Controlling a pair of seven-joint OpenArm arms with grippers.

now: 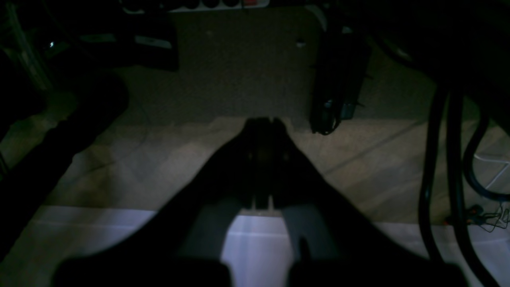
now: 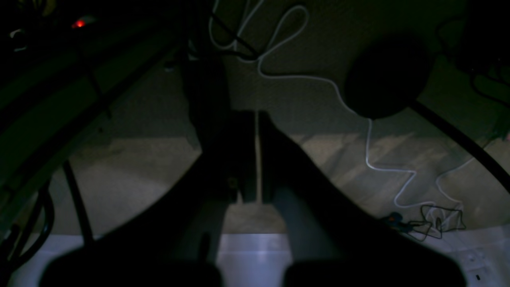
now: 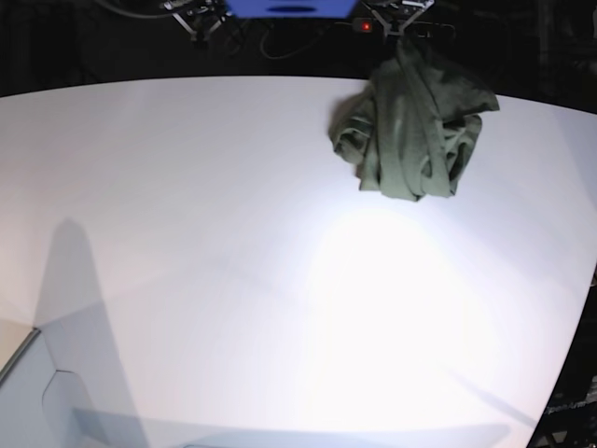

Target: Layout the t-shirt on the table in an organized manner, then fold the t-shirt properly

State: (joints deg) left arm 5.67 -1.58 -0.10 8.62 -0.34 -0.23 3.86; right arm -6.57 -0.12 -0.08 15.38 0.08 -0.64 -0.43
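Nearest the base camera, the table (image 3: 233, 308) is bare white, with only a long grey shadow falling across its near left corner. Neither arm reaches over the surface in this view; both appear parked low, off the far edge.

The wrist views bear that out. The left gripper (image 1: 263, 123) points down past a pale strip of table edge toward dim floor, its two dark fingers pressed together with nothing between them. The right gripper (image 2: 255, 119) hangs the same way, fingers drawn together and empty, with only a thin sliver of light showing between them. A white cable (image 2: 358, 119) snakes over the floor beyond it, and black cables (image 1: 442, 167) hang beside the left one. Held shut and clear of the surface, the grippers look at rest, so the work has probably not begun.

At the far edge, right of centre, the t-shirt (image 3: 410, 131) lies in a crumpled olive heap, bunched and folded over itself, with no sleeve or hem spread flat. It sits close to the right gripper, so a short reach will likely come first, before any spreading.
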